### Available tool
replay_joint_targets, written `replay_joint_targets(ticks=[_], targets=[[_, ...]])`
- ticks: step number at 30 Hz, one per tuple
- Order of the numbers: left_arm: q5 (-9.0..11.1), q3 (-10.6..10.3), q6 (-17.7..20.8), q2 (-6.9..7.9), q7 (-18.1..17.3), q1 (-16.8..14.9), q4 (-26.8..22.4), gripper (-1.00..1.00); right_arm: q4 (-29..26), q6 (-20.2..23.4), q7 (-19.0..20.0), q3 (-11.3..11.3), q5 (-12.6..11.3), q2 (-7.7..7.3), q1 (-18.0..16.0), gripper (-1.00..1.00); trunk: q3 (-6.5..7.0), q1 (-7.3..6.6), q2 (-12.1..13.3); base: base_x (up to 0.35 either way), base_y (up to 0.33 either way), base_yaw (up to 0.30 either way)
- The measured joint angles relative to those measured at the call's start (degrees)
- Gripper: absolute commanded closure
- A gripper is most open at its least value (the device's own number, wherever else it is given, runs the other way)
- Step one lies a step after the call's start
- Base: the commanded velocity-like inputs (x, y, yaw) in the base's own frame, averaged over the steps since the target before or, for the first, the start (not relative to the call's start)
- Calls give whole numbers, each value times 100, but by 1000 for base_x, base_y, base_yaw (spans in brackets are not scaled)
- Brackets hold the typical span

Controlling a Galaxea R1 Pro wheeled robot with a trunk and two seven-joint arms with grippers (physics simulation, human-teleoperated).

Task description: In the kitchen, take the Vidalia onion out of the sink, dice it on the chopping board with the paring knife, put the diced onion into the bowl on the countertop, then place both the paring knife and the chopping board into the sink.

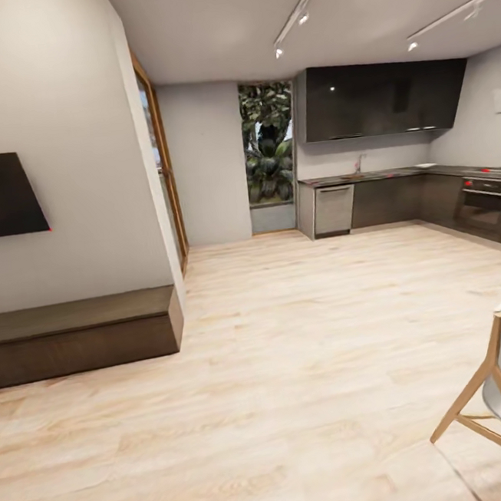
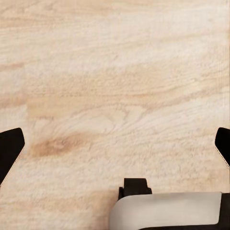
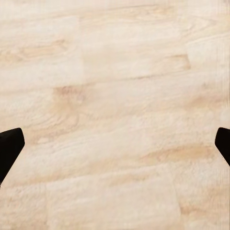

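The robot stands well apart from the kitchen, w/ a wide stretch of wood floor [image 1: 309, 368] between it and the units at the far wall. One long dark desk [image 1: 397, 174] runs along that wall and turns the corner at the right; a tap [image 1: 358, 163] rises from it, so the sink is presumably just below it, though the basin itself is too far off to make out. One small pale item [image 1: 427, 165] lies on the desk, poss. the bowl; too small to tell. Onion, board and knife can't be picked out at this range.

Judged from the task alone: board is stiff and the heaviest, best taken by its edge or slot end; the onion is round, smooth, prone to roll, so grip across its middle; the knife is slim and light, taken by the handle.

Both wrist views look at floor. Left claw [image 2: 115, 146] and right claw [image 3: 115, 146] each stand wide, holding nothing, two dark fingertips apiece.
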Motion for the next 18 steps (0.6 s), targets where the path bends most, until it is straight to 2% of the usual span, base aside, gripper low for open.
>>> replay_joint_targets(ticks=[18], targets=[[0,0,2,0,1,0,-1,-100,1,-1,1,-1,7,0,0,-100,0,0,0,317,0,-96]])
